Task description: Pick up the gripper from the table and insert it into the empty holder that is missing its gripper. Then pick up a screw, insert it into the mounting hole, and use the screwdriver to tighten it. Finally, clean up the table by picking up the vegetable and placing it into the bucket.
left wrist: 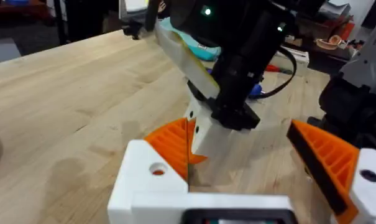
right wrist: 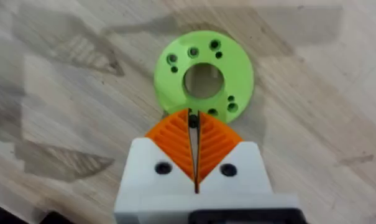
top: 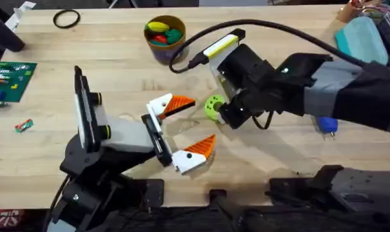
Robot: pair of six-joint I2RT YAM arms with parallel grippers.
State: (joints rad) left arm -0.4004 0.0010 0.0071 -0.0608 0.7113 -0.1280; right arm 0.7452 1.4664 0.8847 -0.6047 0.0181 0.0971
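Note:
A green disc (right wrist: 203, 78) (top: 214, 107) with a centre hole and several small holes lies flat mid-table. My right gripper (right wrist: 192, 118) (top: 218, 113) points down at its near edge, orange pads shut, and a small dark piece that looks like a screw is pinched at the tips. My left gripper (top: 198, 122) (left wrist: 240, 127) is wide open just left of the disc, its fingers (left wrist: 175, 143) either side of the right gripper. The blue screwdriver (top: 327, 124) peeks out under the right arm. The bucket (top: 164, 45) holds toy vegetables (top: 164, 32). The task's loose gripper and holder are hidden.
A black ring (top: 66, 19) lies at the back left and a green board (top: 9, 78) sits at the left edge with a small wrapped item (top: 24, 125) near it. A teal object (top: 361, 37) stands back right. A black cable (top: 259, 27) arcs over the table.

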